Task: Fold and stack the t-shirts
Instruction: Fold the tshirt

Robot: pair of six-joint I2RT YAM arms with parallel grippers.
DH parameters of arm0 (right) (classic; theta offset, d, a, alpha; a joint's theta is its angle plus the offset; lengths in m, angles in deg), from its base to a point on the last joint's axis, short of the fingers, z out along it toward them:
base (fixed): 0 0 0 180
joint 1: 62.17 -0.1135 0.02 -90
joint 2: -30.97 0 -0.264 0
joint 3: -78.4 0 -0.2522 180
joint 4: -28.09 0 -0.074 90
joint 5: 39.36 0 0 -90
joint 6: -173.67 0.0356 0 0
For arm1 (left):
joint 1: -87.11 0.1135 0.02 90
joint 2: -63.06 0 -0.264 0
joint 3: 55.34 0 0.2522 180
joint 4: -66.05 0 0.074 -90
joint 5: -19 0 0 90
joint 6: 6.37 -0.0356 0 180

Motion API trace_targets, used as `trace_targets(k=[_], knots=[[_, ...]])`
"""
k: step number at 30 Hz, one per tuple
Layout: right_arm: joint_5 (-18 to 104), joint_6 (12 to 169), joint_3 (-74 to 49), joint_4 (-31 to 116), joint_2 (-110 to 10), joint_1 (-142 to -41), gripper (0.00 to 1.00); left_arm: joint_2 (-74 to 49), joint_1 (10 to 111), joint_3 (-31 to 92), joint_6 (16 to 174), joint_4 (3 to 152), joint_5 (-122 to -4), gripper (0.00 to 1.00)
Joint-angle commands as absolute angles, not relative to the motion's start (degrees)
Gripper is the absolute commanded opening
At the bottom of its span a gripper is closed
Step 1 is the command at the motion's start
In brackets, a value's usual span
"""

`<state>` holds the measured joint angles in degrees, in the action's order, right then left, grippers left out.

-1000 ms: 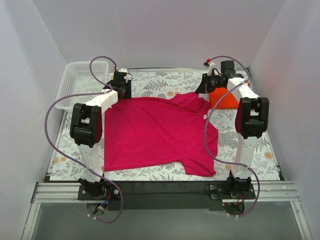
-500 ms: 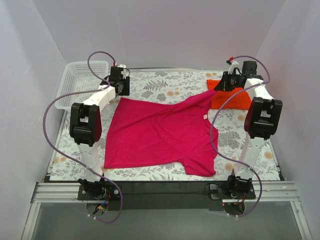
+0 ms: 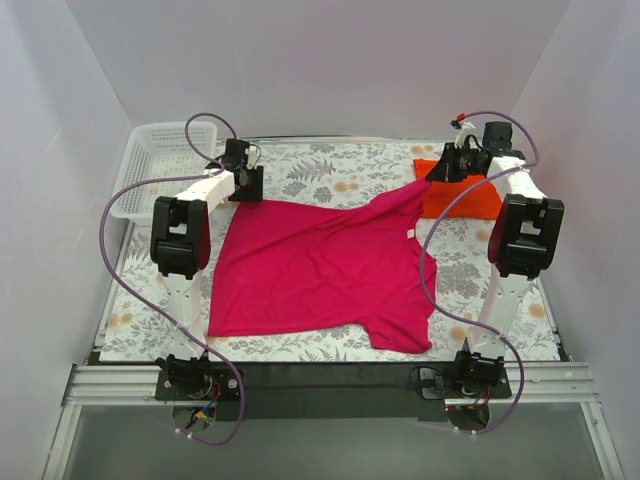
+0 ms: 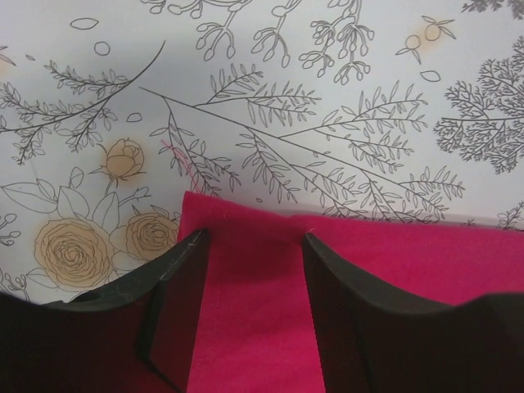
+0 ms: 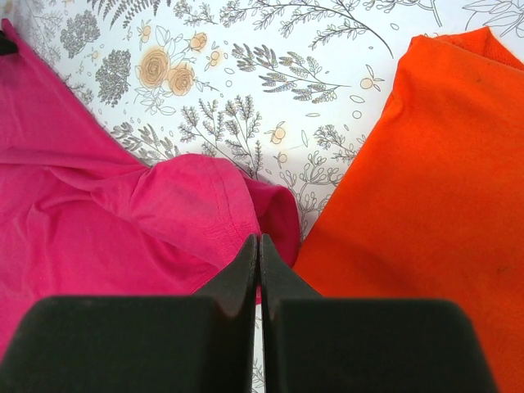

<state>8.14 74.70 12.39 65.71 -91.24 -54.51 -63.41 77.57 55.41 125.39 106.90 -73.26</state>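
Left claw (image 4: 254, 237): released, jaws spread either side of the far-left hem corner of the magenta-pink cloth t-shirt (image 3: 315, 265). The cloth lies between them, not yet nipped.

Right claw (image 5: 259, 239): clenched at that shirt's far sleeve (image 5: 205, 205). From above, the sleeve is drawn out to a point at the tips, so we judge it pinched.

The flat floral-print counter (image 3: 330, 170) carries everything.

The pink shirt lies spread across the middle, hem toward the left edge, neck toward the right edge, and the other sleeve by the near edge. With a claw at each far point, we read this as squaring up the far side before a fold toward the near edge.

A white plastic lattice basket (image 3: 150, 165) sits at the far-left corner, apart from the cloth and out of the work.

The orange-red cloth t-shirt (image 3: 462, 198) is at the far-right corner as a compact rectangle. It looks already folded and is likely parked there as the base of the stack. The pink sleeve tip lies just beside it.

A small white neck label (image 3: 411, 233) shows at the collar, facing up.
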Motion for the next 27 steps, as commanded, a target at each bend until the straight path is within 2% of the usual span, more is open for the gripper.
trace_targets(k=[1,27], knots=[[6.43,74.71,11.57,64.35,-89.09,-54.44,0.01,-61.83,79.20,57.91,126.61,108.29,-72.84,0.46],[5.11,75.41,11.30,64.26,-89.88,-54.53,0.01,-66.31,80.79,60.81,126.17,108.02,-71.79,0.40]])
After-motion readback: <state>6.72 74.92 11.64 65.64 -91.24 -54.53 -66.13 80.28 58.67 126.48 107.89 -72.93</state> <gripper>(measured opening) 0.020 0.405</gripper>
